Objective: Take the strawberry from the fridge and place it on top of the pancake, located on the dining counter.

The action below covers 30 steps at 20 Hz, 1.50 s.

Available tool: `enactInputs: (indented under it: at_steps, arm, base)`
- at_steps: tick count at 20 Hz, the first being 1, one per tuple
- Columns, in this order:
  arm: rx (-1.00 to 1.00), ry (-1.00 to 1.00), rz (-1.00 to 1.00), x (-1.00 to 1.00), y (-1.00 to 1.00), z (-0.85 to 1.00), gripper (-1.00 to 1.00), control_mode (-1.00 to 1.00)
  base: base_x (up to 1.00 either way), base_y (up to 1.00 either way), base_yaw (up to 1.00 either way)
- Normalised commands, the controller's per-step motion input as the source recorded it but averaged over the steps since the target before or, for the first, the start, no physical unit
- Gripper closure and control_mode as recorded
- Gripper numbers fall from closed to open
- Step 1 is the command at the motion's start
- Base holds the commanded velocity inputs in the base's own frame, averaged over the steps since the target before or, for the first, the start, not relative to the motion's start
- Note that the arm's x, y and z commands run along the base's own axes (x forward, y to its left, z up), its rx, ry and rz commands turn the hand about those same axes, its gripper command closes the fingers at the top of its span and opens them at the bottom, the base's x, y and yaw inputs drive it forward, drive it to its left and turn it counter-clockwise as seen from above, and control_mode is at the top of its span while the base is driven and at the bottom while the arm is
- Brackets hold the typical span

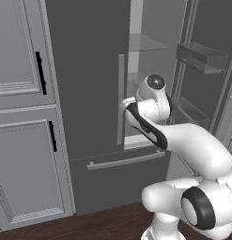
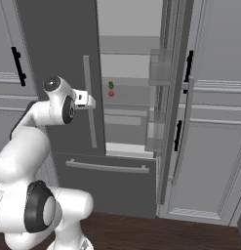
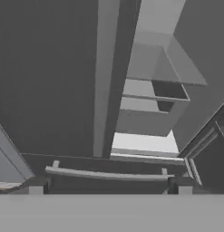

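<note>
strawberry (image 2: pixel 111 93): I see it on a mid shelf inside the fridge (image 2: pixel 58 58), just below a small green item (image 2: pixel 110 85).
gripper (image 3: pixel 110 189): I have it spread wide, holding nothing, in front of the fridge's closed left door.
risk: reaching in, I may clip the left door's bar handle (image 2: pixel 89 101) or nudge the green item.
cause: the opening beside that door is narrow.

strawberry (image 2: pixel 111 93) on a shelf inside the fridge (image 2: pixel 58 58), just below a small item (image 2: pixel 111 85)

The tall dark grey French-door fridge (image 2: pixel 58 49) is cut off above; beyond the open jaws, the tiny round red strawberry (image 2: pixel 111 93) shows no detail.
</note>
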Motion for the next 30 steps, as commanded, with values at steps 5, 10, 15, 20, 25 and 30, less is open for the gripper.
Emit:
enactInputs:
  at_steps: [5,10,15,20,25,30]
  arm:
    - [0.3,-0.49,-0.08,0.34,0.88,0.59,-1.0,-1.0]
    - [0.01,0.16,-0.13,0.66,0.04,0.14,-1.0,-1.0]
    - [-0.08,-0.01,-0.01,0.11,0.02,0.11,-1.0,-1.0]
    - [-0.1,0.15,0.01,0.03,-0.37,0.44,-1.0,-1.0]
    - [0.02,0.16,0.02,0.28,-0.22,0.01,-1.0,-1.0]
    - [0.01,-0.01,0.0,0.81,-0.02,0.0,-1.0,-1.0]
  base:
    - [0.0,0.0,0.0]
    - [0.0,0.0,0.0]
    - [0.0,0.0,0.0]
    - [0.0,0.0,0.0]
    - [0.0,0.0,0.0]
    - [0.0,0.0,0.0]
